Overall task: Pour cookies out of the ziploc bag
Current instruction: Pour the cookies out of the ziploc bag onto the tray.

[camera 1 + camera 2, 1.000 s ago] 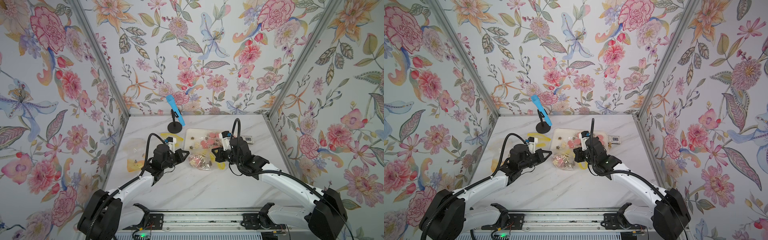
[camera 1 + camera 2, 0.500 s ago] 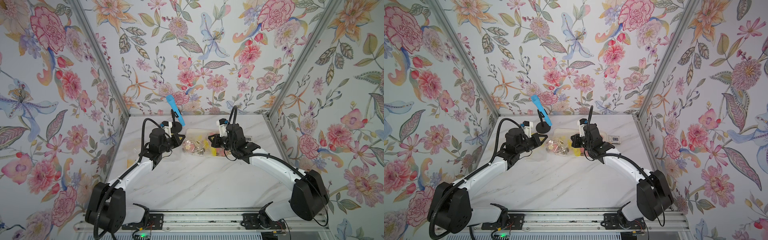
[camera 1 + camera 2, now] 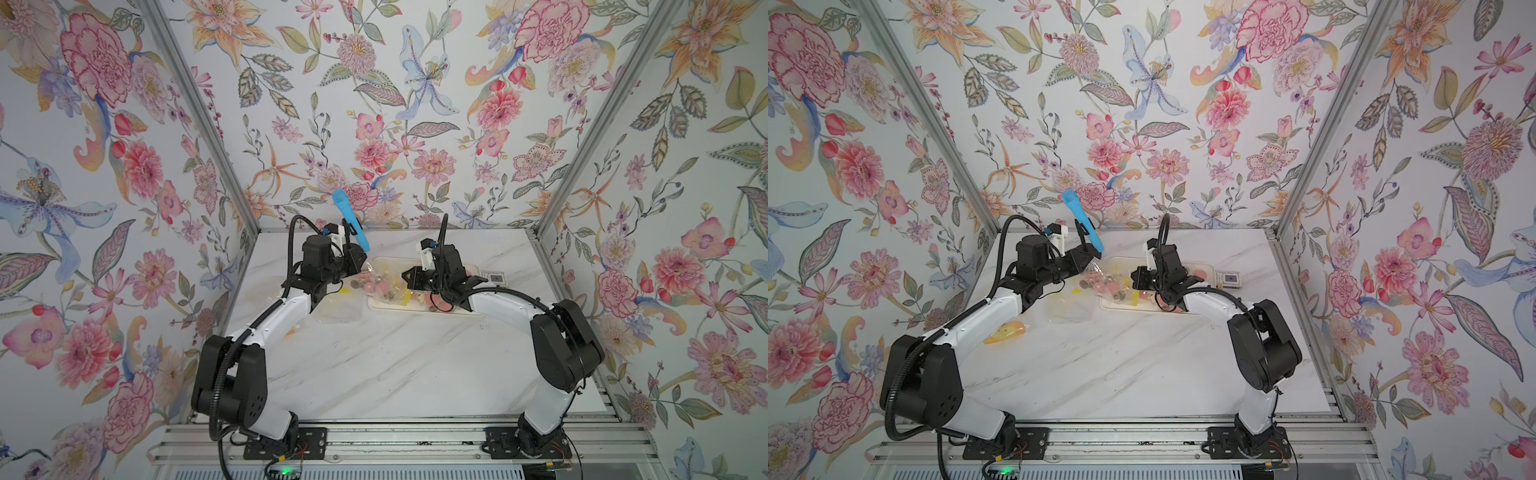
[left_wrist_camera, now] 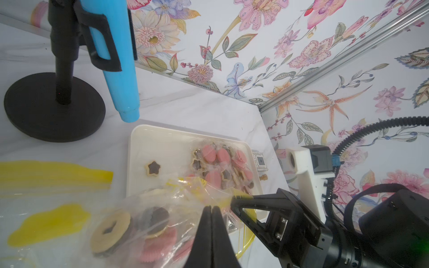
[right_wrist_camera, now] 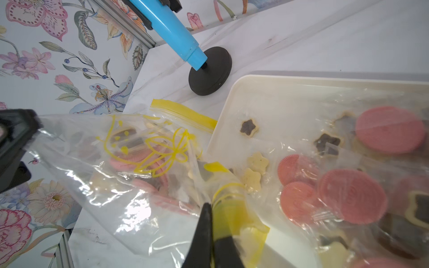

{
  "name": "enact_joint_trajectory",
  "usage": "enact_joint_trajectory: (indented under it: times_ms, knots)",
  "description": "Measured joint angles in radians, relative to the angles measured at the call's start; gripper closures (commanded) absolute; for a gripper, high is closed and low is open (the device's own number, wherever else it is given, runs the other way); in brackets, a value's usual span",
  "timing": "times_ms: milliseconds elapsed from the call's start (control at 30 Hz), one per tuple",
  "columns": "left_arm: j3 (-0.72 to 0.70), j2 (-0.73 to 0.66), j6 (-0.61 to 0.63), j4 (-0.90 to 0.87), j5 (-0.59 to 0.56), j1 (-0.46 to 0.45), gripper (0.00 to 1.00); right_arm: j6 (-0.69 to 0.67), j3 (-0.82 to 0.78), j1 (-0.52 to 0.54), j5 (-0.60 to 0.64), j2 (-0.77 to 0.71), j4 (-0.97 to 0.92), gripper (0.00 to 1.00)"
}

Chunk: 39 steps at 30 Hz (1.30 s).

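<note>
A clear ziploc bag [image 3: 380, 284] with yellow print hangs stretched between both grippers, above the left end of the cream tray [image 3: 415, 311]. My left gripper [image 4: 211, 207] is shut on its clear plastic. The right gripper [image 5: 210, 205] is shut on its yellow zip edge. Cookies [image 4: 130, 229] sit inside the bag: a tan ring, dark rounds and pink rounds. More cookies [image 5: 348, 195], pink rounds and stars, lie on the tray [image 5: 267, 92] under crinkled plastic. One dark star [image 4: 152, 168] lies alone. In both top views the grippers [image 3: 1090, 266] [image 3: 1133, 278] face each other across the bag [image 3: 1106, 284].
A blue microphone [image 3: 351, 220] on a black stand rises right behind the left gripper. An empty ziploc bag [image 3: 338, 307] with a yellow strip lies on the table left of the tray. A small white device [image 3: 494, 277] sits right of the tray. A yellow-orange piece [image 3: 1005, 332] lies near the left wall.
Both arms have carried the bag from the middle of the table toward the back, up to the tray's left end. Both grippers stayed shut on it.
</note>
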Motion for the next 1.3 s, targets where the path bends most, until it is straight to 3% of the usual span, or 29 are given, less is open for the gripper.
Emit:
enact_joint_trajectory:
  times_ms: [267,767,1000,1300]
  knots:
    - [0.013,0.09,0.006,-0.008,-0.001,-0.01,1.0,0.021,0.0,-0.058,-0.027,0.104,0.062,1.0]
    - [0.163,0.192,0.031,-0.031,-0.047,-0.097,1.0,0.035,-0.005,-0.158,-0.085,0.106,0.113,1.0]
    - [0.255,0.192,0.114,-0.136,-0.125,-0.098,1.0,0.047,0.06,-0.119,-0.185,0.18,0.162,1.0]
    - [0.282,0.166,0.181,-0.23,-0.187,-0.085,1.0,0.07,0.11,-0.07,-0.203,0.248,0.163,1.0]
